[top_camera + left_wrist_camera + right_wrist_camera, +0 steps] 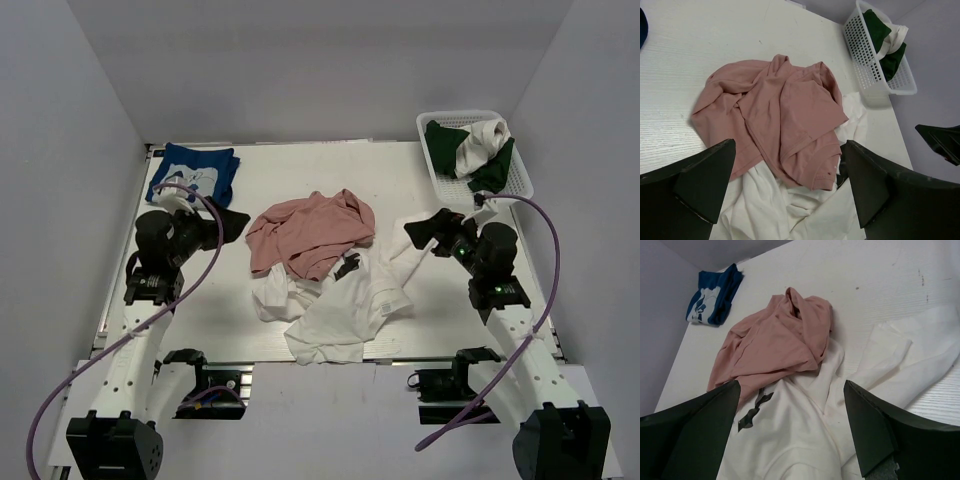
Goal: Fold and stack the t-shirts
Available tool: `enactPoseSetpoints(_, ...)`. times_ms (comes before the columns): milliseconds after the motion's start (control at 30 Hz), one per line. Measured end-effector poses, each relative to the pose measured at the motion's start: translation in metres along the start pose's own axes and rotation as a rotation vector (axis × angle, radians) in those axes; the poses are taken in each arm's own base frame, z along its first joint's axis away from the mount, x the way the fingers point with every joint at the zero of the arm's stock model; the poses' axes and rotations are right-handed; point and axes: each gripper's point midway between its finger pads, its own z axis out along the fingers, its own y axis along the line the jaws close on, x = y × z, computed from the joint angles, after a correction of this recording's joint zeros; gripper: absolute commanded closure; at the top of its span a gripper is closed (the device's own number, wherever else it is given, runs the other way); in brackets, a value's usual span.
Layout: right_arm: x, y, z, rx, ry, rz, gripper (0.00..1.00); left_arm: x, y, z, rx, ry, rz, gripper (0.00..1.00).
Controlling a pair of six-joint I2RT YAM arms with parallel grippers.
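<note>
— White worktop [300,165], boxed in by plain grey panels, is carrying the whole job. What is lying where?

— Dusty-pink tee [310,232] is sitting crumpled at the centre, overlapping the far part of a large white tee [345,305] that is spreading toward the near edge. A dark print is showing just beside the pink hem. More white cloth is bunching at the near left of the heap. I cannot tell whether that is a separate garment.

— Anything finished?

— Blue tee [193,172] is lying folded in the far left corner, well apart from the heap, apparently starting the stack there. Mesh basket [465,116] at the far right is holding a dark green tee [440,140] and a plain white tee [482,138], both unfolded and apparently waiting their turn.

— Arms?

— Left gripper [789,146] is hovering to the left of the heap and right gripper [792,385] to its right, both aiming inward. Jaws on each are standing spread wide, pinching nothing.

— Judgement?

— Early stage: one folded, the rest pending. The pink one is riding on top, so it is likely needing to come off first. Dragging it is risking pulling the white one along.
</note>
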Motion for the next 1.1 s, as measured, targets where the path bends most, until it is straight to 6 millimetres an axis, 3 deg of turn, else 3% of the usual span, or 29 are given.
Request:
enactPoseSetpoints(233,0.001,0.007,-0.005,-0.03,0.005,-0.011,0.1,-0.001,-0.012,-0.016,0.048,-0.061,0.0,0.0)
enactPoseSetpoints(433,0.01,0.011,0.003,-0.05,0.112,-0.057,0.1,0.014,-0.003,-0.016,0.036,-0.052,-0.044,0.0)
enactPoseSetpoints(567,0.005,0.026,0.042,-0.031,0.218,-0.118,0.1,0.019,0.005,-0.01,-0.002,-0.012,-0.07,0.0)
enactPoseSetpoints(667,0.018,0.041,0.081,-0.01,0.303,-0.188,0.1,0.021,0.012,-0.007,-0.049,0.012,-0.089,0.0)
enactPoseSetpoints(967,0.097,0.058,0.218,0.125,0.545,-0.409,0.1,0.022,0.028,-0.012,-0.159,0.021,-0.115,0.0)
enactPoseSetpoints(1100,0.141,0.047,0.252,0.19,0.625,-0.457,0.1,0.021,0.028,-0.015,-0.169,0.012,-0.116,0.0)
